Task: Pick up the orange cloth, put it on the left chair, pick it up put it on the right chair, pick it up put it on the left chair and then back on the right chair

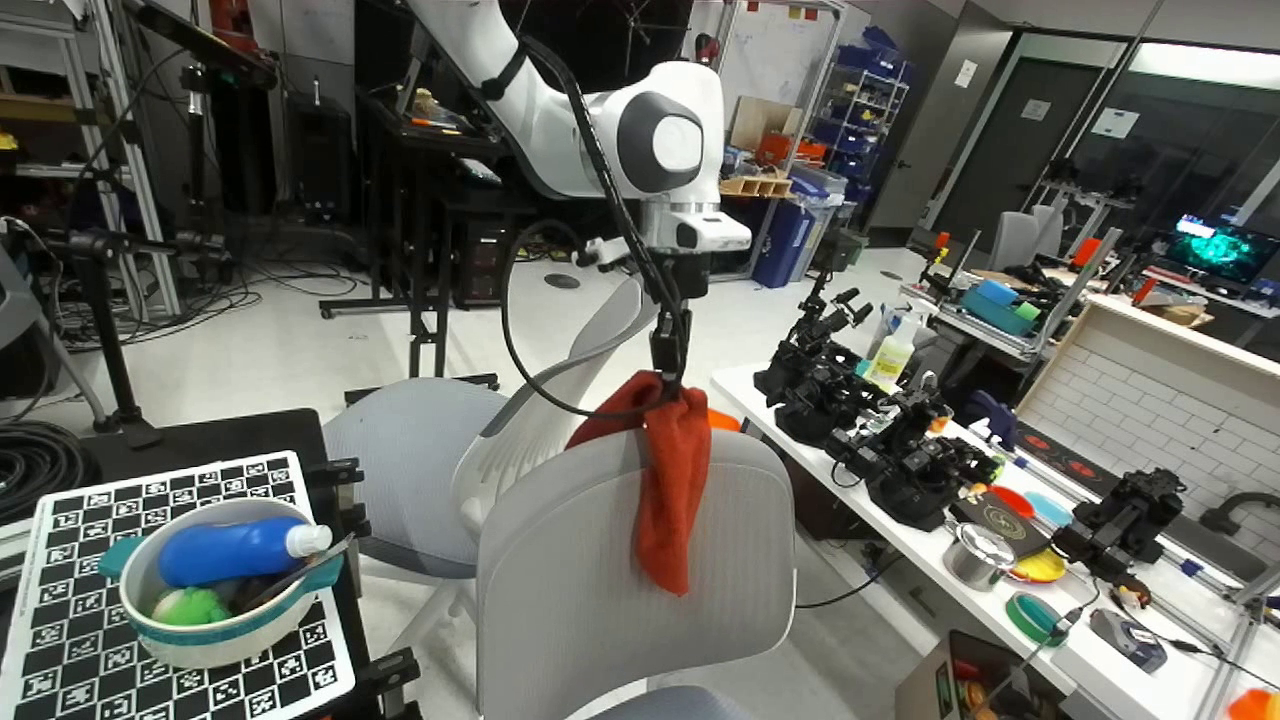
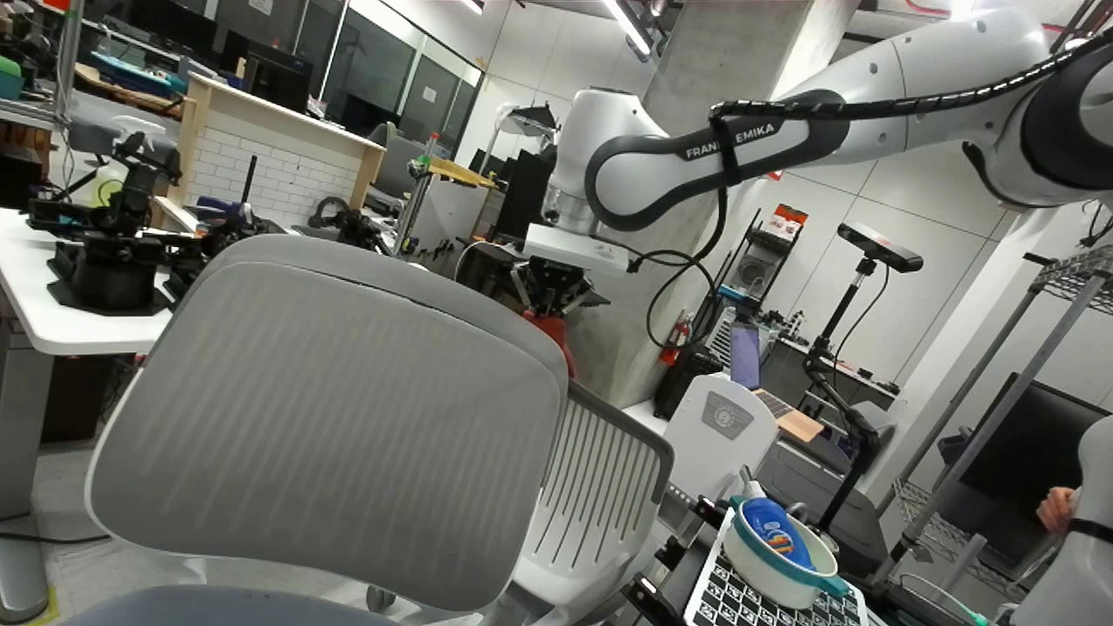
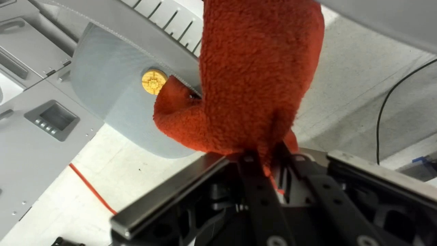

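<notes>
The orange cloth [image 1: 675, 490] is draped over the top edge of the right chair's broad grey back [image 1: 570, 560]. One long flap hangs down the side facing that camera, the rest lies behind the edge. My gripper [image 1: 667, 378] points down just above the edge, its fingers shut on the bunched top of the cloth. In the wrist view, the cloth [image 3: 256, 75] runs between the fingertips [image 3: 268, 157]. The left chair [image 1: 545, 430] stands side-on beside it. In an exterior view, a red strip of cloth [image 2: 549, 329] shows under the gripper [image 2: 552, 304]; a chair back hides the rest.
A grey mesh chair back [image 2: 330, 391] and a slatted chair [image 2: 600, 487] stand close together. A pot [image 1: 225, 640] with a blue bottle sits on a checkered board. A white table [image 1: 900, 540] holds black devices. A bright orange item [image 1: 723, 421] shows behind the right chair.
</notes>
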`<state>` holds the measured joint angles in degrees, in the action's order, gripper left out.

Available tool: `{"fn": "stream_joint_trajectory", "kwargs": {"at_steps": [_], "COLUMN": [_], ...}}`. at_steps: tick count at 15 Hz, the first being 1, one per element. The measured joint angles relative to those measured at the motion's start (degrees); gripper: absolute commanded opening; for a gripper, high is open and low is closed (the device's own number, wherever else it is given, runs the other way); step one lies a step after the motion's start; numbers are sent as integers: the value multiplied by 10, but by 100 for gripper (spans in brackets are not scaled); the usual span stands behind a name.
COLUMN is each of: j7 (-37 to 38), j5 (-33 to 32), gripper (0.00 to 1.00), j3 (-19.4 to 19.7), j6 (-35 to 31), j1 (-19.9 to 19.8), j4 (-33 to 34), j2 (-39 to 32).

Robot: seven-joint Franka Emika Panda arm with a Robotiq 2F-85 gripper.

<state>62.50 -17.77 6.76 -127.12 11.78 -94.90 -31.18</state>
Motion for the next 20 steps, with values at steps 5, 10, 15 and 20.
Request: {"fn": "stream_joint_trajectory", "kwargs": {"at_steps": [5, 10, 15, 20], "j7": [0, -28, -33, -33], "j5": [-3, -7, -7, -7], "gripper": [62, 68, 68, 68], "j3": [4, 5, 4, 4], "j6": [-2, -3, -3, -4], "j1": [-5, -10, -11, -11], "j4": [-38, -72, -84, -84], "j2": [19, 46, 57, 57]}}
